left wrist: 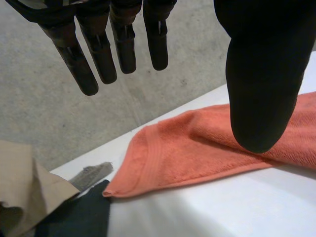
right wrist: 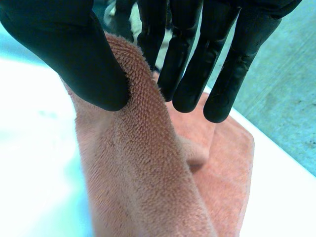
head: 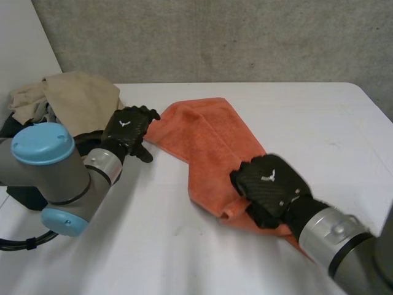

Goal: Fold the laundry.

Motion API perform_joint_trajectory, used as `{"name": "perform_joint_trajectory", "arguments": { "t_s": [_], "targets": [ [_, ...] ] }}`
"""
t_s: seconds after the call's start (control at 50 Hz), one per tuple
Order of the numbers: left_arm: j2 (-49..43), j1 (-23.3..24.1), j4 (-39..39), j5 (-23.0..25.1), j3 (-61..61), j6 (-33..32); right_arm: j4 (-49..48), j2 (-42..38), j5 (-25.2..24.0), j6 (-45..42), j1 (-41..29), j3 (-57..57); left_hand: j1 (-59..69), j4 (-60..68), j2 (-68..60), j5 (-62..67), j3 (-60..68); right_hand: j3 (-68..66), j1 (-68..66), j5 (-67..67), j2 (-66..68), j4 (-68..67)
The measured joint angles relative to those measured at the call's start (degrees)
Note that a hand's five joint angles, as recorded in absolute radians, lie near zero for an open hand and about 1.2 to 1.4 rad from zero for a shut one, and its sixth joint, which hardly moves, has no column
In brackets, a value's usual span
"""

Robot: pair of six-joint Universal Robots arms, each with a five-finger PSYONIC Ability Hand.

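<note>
An orange towel [head: 212,141] lies folded lengthwise across the middle of the white table [head: 184,246], running from far left to near right. My right hand [head: 270,184] is on its near end and pinches a raised fold of the orange towel [right wrist: 143,163] between thumb and fingers [right wrist: 187,59]. My left hand [head: 128,130] hovers beside the far corner of the orange towel [left wrist: 197,148]; its fingers [left wrist: 98,49] are straight and apart from the thumb, above the cloth, holding nothing.
A heap of laundry with a beige cloth [head: 73,98] on top sits at the table's far left edge; beige cloth [left wrist: 24,192] and dark cloth [left wrist: 79,217] lie just beyond the towel's corner. A grey wall [head: 215,37] stands behind the table.
</note>
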State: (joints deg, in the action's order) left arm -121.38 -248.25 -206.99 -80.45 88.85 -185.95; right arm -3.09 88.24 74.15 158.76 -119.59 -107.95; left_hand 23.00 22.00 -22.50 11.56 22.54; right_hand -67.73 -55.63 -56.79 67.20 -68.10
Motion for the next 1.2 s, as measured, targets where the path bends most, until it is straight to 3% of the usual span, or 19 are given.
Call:
{"name": "perform_joint_trajectory", "arguments": {
  "t_s": [0.16,0.56,0.58,0.6,0.62,0.66,0.68,0.8,0.9,0.98,1.1,1.18,1.2],
  "targets": [
    [-5.74,2.53,0.09,0.18,-2.67,0.00,11.70,8.36,-2.51,6.17,1.03,8.49,-2.29,-2.61,2.86,-2.80,-2.58,0.00,0.00,0.00,0.00,-0.01],
    [-16.36,10.03,-0.62,-1.15,-14.51,3.08,14.73,18.54,-8.09,16.18,1.50,11.83,-1.36,-2.34,2.22,-1.96,-2.56,0.00,0.00,0.00,0.00,-0.02],
    [-17.00,10.44,-0.65,-1.56,-15.32,3.77,14.84,18.80,-8.28,16.32,1.56,11.67,1.02,0.04,-0.55,0.56,0.54,0.00,0.00,0.00,0.00,-0.02],
    [-17.47,10.72,-0.65,-1.93,-15.82,4.23,14.87,18.95,-8.35,16.42,1.61,11.59,17.05,14.33,-15.14,14.70,13.79,0.00,0.00,0.00,0.00,-0.02],
    [-17.80,10.91,-0.69,-2.27,-16.23,4.58,14.88,19.04,-8.38,16.50,1.65,11.53,17.05,14.33,-15.14,14.70,13.79,0.00,0.00,0.00,0.00,-0.02],
    [-18.52,11.23,-0.95,-3.34,-17.31,5.36,14.82,19.17,-8.34,16.65,1.90,11.34,43.28,39.36,-38.99,39.13,38.54,0.00,-0.45,0.00,0.00,-0.02],
    [-18.81,11.31,-1.14,-4.04,-17.80,5.70,14.77,19.18,-8.29,16.67,2.18,11.20,44.47,41.85,-41.47,41.58,40.98,0.00,-0.58,0.00,0.00,-0.02],
    [-16.86,9.99,-1.86,-7.08,-17.81,6.52,14.33,18.58,-8.39,15.97,7.76,9.94,44.51,46.49,-45.88,43.75,45.45,0.00,-0.74,0.00,0.00,-0.02],
    [-8.24,6.33,-1.99,-7.17,-12.53,6.30,13.63,15.51,-9.20,13.70,16.39,8.95,44.51,46.49,-45.88,43.75,45.46,0.00,-0.74,0.00,0.00,-0.03],
    [2.90,3.63,-2.01,-4.60,-5.20,5.95,13.09,9.97,-10.47,9.42,23.38,9.32,44.51,46.51,-45.94,43.75,45.46,0.00,-0.74,0.00,0.00,-0.04],
    [14.33,2.18,-2.24,0.17,3.50,5.81,12.99,4.79,-10.78,4.64,25.35,11.01,44.40,46.71,-45.96,43.75,45.56,0.00,-0.74,0.00,0.00,-0.04],
    [13.11,2.25,-2.18,2.67,5.69,5.72,13.03,3.06,-10.50,3.61,23.51,11.99,16.18,21.92,-19.94,20.67,21.16,0.00,-0.71,0.00,0.00,-0.04],
    [12.20,2.33,-2.16,2.88,5.56,5.72,13.03,2.92,-10.44,3.75,22.73,12.31,2.33,9.71,-8.99,8.59,9.18,0.00,-0.71,0.00,0.00,-0.04]
  ]
}}
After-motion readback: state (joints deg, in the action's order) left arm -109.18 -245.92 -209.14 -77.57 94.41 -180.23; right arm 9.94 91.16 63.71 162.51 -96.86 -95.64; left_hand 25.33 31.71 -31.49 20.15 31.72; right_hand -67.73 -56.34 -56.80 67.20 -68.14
